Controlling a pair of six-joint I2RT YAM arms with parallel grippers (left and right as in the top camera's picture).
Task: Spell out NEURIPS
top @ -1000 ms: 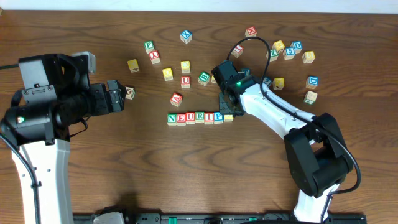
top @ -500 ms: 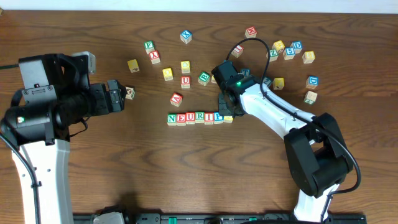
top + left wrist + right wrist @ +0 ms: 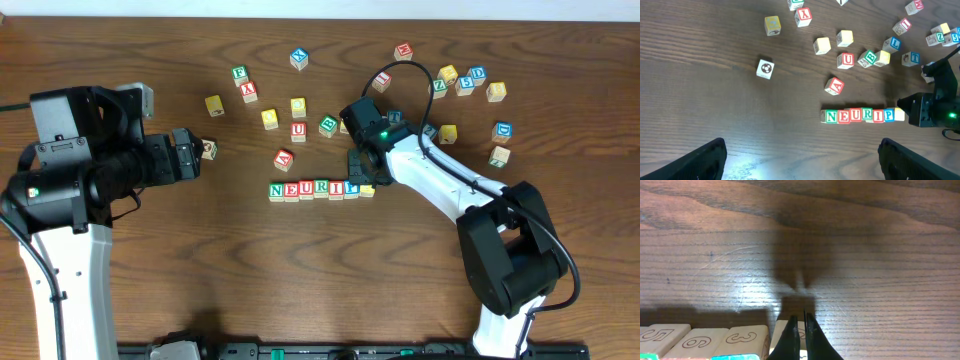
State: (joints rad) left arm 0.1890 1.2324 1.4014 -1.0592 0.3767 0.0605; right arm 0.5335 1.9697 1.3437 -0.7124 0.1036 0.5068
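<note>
Dark wood-grain table (image 3: 200, 280) fills every view. Nearest the arms, the left gripper (image 3: 802, 150) hangs spread wide, well apart from any cube. Beyond it the NEURIPS row (image 3: 860, 116) lies in a straight line, its cubes touching, N through P readable. At its right end the right gripper (image 3: 801, 330), fingers pinched to a thin slit, stands at the pale yellow last cube (image 3: 899, 115). Farther back, a red A cube (image 3: 834, 86) and other loose cubes (image 3: 772, 25) lie scattered.

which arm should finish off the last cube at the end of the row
Right. The right gripper is at the last cube ending the row; the left gripper hangs far off to the side.
</note>
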